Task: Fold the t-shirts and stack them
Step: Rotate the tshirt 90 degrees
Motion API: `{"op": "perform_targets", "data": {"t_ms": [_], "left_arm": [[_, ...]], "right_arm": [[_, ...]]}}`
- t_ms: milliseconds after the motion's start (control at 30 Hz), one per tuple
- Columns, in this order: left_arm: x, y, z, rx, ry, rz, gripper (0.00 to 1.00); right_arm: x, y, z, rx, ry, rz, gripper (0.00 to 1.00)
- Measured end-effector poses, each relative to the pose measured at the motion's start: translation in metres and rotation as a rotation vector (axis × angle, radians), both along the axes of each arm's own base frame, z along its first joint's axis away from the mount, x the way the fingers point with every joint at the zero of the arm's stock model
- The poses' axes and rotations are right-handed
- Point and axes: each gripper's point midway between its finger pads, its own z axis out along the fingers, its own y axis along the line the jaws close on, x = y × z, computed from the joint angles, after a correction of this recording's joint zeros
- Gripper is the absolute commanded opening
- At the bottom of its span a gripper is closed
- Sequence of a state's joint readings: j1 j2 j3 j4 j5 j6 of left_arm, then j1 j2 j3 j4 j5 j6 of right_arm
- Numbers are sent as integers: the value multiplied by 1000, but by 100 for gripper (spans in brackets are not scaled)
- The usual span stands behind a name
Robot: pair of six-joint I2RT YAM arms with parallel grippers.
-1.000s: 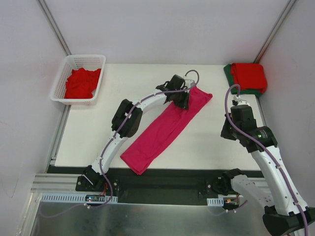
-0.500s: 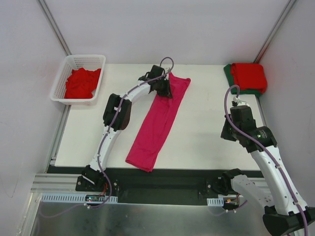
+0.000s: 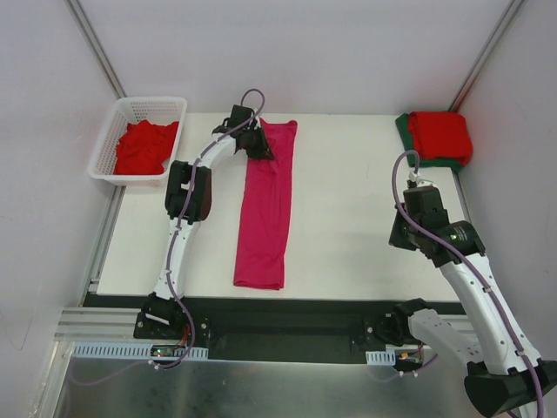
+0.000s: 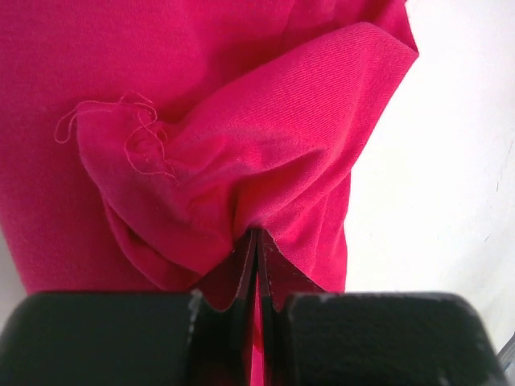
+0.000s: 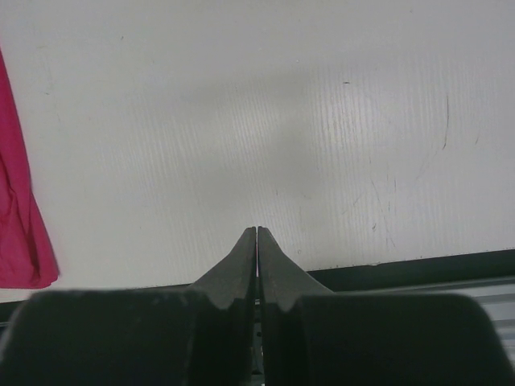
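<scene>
A magenta-pink t-shirt [image 3: 264, 207], folded into a long strip, lies lengthwise on the white table from the far edge toward the near edge. My left gripper [image 3: 258, 142] is shut on it a little in from the far end; the left wrist view shows bunched pink cloth [image 4: 241, 153] pinched between the closed fingers [image 4: 256, 241]. My right gripper [image 5: 257, 231] is shut on nothing and hovers over bare table at the right, with the pink shirt's edge [image 5: 20, 225] at the left of its view. Folded red t-shirts [image 3: 440, 135] rest on a dark green t-shirt [image 3: 403, 129] at the far right corner.
A white lattice basket [image 3: 177, 113] at the far left holds crumpled red cloth [image 3: 144, 146]. The table's dark front edge [image 5: 418, 269] runs just below my right fingers. Grey walls enclose the table on both sides.
My left gripper has swung left along the far edge, dragging the pink shirt's far end with it, so the strip turned from a diagonal to nearly straight. The right arm has barely moved.
</scene>
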State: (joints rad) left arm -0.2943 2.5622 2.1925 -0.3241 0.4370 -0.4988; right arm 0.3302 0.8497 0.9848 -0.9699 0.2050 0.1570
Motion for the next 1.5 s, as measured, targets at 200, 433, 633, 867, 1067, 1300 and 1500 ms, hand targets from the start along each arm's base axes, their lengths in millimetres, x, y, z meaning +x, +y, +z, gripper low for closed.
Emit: {"op": "perform_targets", "data": {"t_ms": [200,433,633,867,1067,1300,1500], "left_arm": [[10,13,3,-7,-4,23,0],[1,-9,20,-38,-43,-67,0],[-15,-25,102,-100,-162,-135,1],[-69,0,201,-94,-335,-140,22],[-130,32,150,-3,-216,-81,40],[-230,78,58,154,27,-26,45],[-281,99,61,179,-4,22,49]], "right_arm": [[1,0,-3,-4,11,0,5],[-2,1,-15,-6,36,4,5],[-2,6,-27,17,55,8,6],[1,20,-44,61,87,53,17],[8,50,-65,128,148,151,40],[13,87,-81,180,203,268,51],[6,118,-93,205,252,364,58]]}}
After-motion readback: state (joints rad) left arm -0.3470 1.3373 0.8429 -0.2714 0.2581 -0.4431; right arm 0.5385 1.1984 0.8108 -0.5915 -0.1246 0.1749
